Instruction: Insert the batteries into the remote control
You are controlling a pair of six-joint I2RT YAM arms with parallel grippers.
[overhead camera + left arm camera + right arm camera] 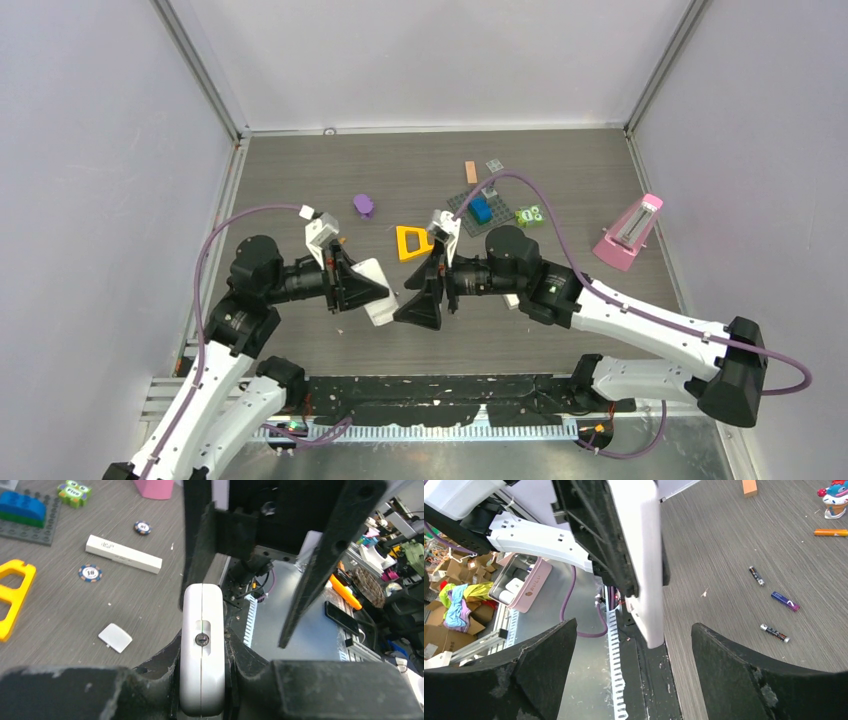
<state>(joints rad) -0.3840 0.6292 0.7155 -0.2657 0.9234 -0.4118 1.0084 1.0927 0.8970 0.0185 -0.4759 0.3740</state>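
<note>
Notably, the remote (202, 605) clamped in the left tool (202, 652) could twist loose if the open right tool (633, 630) bumps it.

Soft overhead light, faint shadows on the grey wood-grain tabletop (300, 170). Wrist views blur the near black gripper fingers (749, 680); the white plastic remote control (644, 555) washes out.

Remote (201, 650) in left claw (372, 292); three batteries (785, 601) on table (560, 170).

remote (201, 680): white plastic, smooth | table (724, 540): grey woodgrain, matt | R fingers (754, 680): blk, rough matt | batts (785, 601): glossy
</note>
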